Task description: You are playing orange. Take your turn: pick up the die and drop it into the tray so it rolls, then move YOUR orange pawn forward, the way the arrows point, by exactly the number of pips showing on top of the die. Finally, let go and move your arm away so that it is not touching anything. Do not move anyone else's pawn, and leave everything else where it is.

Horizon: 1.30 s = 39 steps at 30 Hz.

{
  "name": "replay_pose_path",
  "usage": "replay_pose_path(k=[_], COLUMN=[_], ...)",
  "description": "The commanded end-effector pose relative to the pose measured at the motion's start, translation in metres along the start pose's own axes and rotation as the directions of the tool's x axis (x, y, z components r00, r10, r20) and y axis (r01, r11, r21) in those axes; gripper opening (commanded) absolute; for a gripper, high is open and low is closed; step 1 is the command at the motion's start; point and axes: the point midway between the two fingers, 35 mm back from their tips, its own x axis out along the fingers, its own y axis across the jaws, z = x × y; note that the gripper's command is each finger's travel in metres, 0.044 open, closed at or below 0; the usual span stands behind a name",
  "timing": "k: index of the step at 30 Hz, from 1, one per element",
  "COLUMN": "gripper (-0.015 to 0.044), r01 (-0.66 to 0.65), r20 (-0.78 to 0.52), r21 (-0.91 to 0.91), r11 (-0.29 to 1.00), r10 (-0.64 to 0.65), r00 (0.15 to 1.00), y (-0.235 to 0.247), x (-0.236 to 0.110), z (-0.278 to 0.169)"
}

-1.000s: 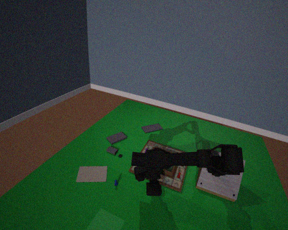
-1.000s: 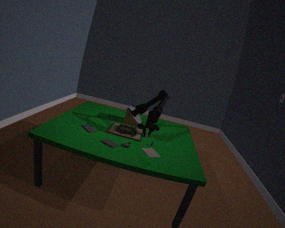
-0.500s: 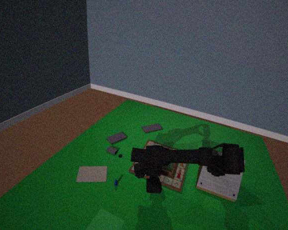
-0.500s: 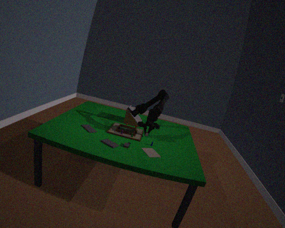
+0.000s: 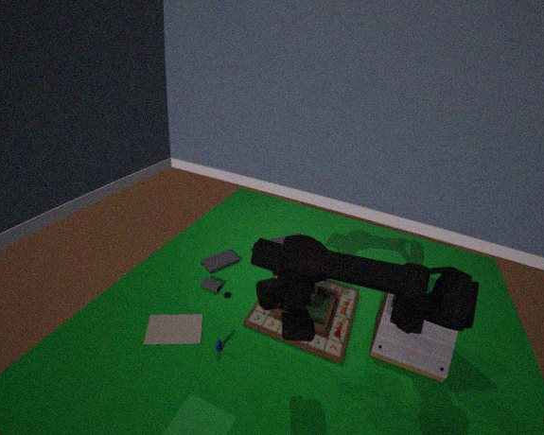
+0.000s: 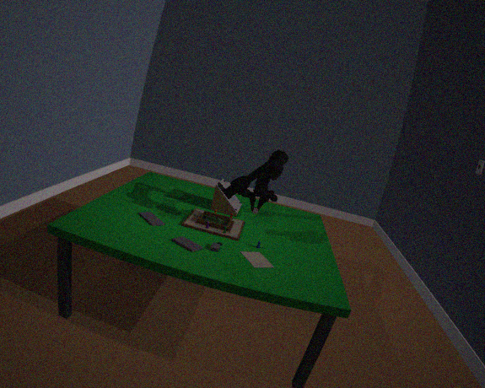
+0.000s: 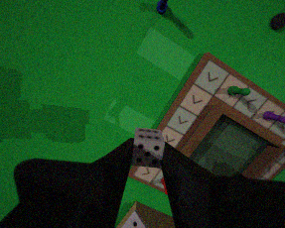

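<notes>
My gripper (image 7: 147, 144) (image 5: 296, 326) (image 6: 255, 207) is shut on the white die (image 7: 149, 146), which shows dark pips between the two black fingers in the wrist view. It hangs over the near edge of the game board (image 5: 333, 350) (image 7: 194, 99) (image 6: 237, 231), a square ring of arrow tiles around a dark green tray (image 7: 228, 146) (image 5: 320, 307). The orange pawn (image 5: 344, 307) stands on the board's right side with a red pawn (image 5: 338, 328) just in front of it. A green pawn (image 7: 238, 91) and a purple pawn (image 7: 275, 117) stand on another side. The arm hides the die in the top and exterior views.
A blue pawn (image 5: 219, 345) (image 7: 162, 6) stands off the board on the green table (image 5: 124, 378). Two grey cards (image 5: 219, 260) (image 5: 212, 284), a small dark disc (image 5: 227, 294) (image 7: 278, 21) and a beige card (image 5: 173, 329) lie to the left. The arm's white base plate (image 5: 414, 350) sits right of the board.
</notes>
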Motion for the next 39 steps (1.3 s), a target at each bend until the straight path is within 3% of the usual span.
replay_pose_path(k=[1,9,18,28,39], gripper=[0.0000,0.0000,0.0000,0.0000,0.0000], r01=[-0.007,0.003,0.012,0.018,0.016], r20=[-0.004,-0.006,-0.008,-0.012,-0.013], r21=[0.000,0.252,0.537,0.791,0.962], r11=[1.000,0.968,0.843,0.611,0.272], r10=[0.007,-0.001,-0.008,-0.014,-0.013], r00=[1.000,1.000,1.000,1.000,1.000], y=[0.002,-0.023,-0.054,-0.087,-0.120], x=[-0.007,-0.001,0.006,0.013,0.021], z=[-0.002,-0.004,-0.010,-0.020,-0.036])
